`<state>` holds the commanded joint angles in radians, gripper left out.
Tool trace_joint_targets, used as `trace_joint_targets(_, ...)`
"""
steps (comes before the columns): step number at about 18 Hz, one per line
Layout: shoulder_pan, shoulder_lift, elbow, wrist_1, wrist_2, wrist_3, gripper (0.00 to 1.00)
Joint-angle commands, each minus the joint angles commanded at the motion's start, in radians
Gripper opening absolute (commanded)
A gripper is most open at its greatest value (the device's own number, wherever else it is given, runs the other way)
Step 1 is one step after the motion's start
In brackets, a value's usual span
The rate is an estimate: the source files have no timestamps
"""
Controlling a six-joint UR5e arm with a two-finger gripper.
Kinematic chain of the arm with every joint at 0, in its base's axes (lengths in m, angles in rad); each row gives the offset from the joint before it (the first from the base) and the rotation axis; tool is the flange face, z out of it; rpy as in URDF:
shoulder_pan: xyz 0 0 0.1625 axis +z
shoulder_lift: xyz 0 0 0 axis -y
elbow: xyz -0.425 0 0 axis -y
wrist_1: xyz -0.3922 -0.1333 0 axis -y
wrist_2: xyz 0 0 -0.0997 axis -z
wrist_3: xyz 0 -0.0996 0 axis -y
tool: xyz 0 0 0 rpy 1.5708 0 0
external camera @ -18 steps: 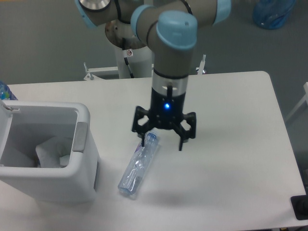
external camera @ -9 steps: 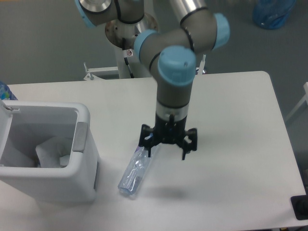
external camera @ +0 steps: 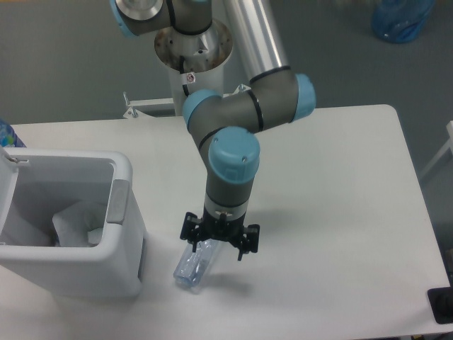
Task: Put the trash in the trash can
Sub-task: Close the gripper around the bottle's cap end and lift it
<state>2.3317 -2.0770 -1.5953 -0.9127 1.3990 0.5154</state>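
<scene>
- The table (external camera: 340,184) is the largest thing in view, a white top filling most of the frame from the middle down.
- The trash can (external camera: 120,234) stands at the lower left of the frame on the table, a white boxy bin with a thick rim and a grey tab on its right side; its mouth is open to the camera.
- Inside the can lies the crumpled white paper wrapper (external camera: 74,223), resting low against the right inner wall.
- The arm (external camera: 230,156) reaches down from the top centre, grey tubes with pale blue joint caps, its wrist pointing straight down at the lower middle of the frame.
- The gripper (external camera: 218,244) sits low over the table with its black fingers spread apart, still above the upper end of the bottle (external camera: 192,263); they do not touch it yet.
- The clear crushed bottle lies on the table just right of the can, tilted, its lower end near the bottom edge of the table and its upper end hidden under the gripper.
- Against the frame of a second ago, the gripper has moved left and down, from above the bottle's cap end to right over its upper half; the bottle lies in the same place.
- A blue bag-like object (external camera: 402,18) sits in the upper right corner on the floor; a blue-topped item (external camera: 7,134) peeks in at the left edge, above the can.
</scene>
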Motion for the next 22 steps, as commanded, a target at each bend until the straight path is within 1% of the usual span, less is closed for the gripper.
trace_joint_targets(4,-0.014,-0.037,0.0,0.002,0.003,0.002,1.0)
trace_joint_targets(12,-0.023,-0.069,0.0,0.017,0.006,0.0,1.0)
trace_joint_targets(13,-0.025,-0.08,0.002,0.017,0.008,0.0,1.0)
trace_joint_targets(17,-0.035,-0.087,0.002,0.029,0.025,0.0,1.0)
trace_joint_targets(22,-0.037,-0.1,0.002,0.031,0.029,-0.002,1.0)
